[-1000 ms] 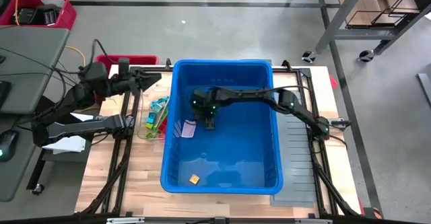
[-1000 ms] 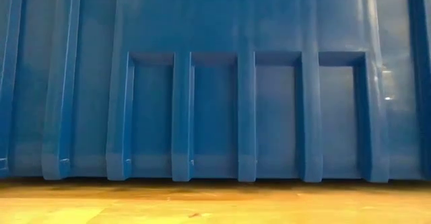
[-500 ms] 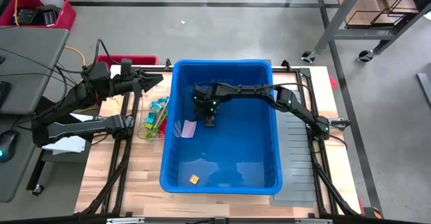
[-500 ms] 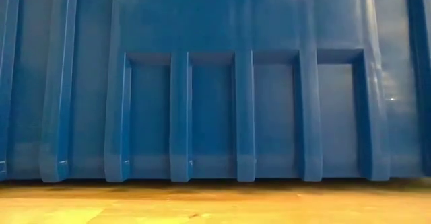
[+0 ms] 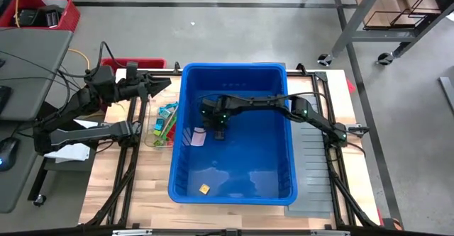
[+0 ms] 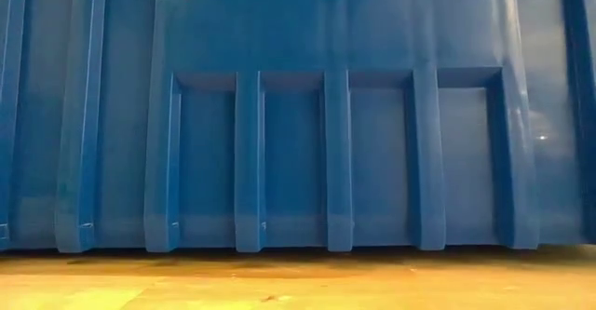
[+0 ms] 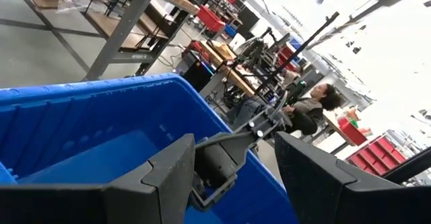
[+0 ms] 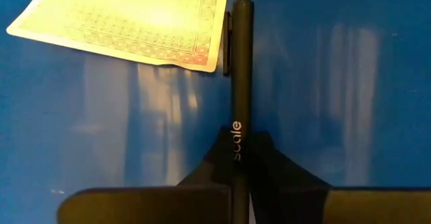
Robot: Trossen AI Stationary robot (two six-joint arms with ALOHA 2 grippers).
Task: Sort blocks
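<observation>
One bin [image 5: 284, 133] is sitting on the table [image 5: 152, 186], and both arms are showing. The right claw [image 5: 218, 132] is reaching down inside the bin near its left wall. Its two fingers are pressing fully together on one thin black pen [image 8: 241, 76] lying along the bin floor. One pale gridded sheet [image 8: 128, 22] is lying just beside the pen's far end. One yellow block [image 5: 204, 188] is resting alone on the bin floor near the front left corner, well apart from that claw. More blocks [image 5: 164, 121], teal and green, are crowding outside the bin's left wall, too bunched to count. The left claw [image 5: 162, 85] is hovering beyond them, fingers [image 7: 168, 167] standing apart and holding nothing. One person [image 7: 313, 109] is sitting far behind.
</observation>
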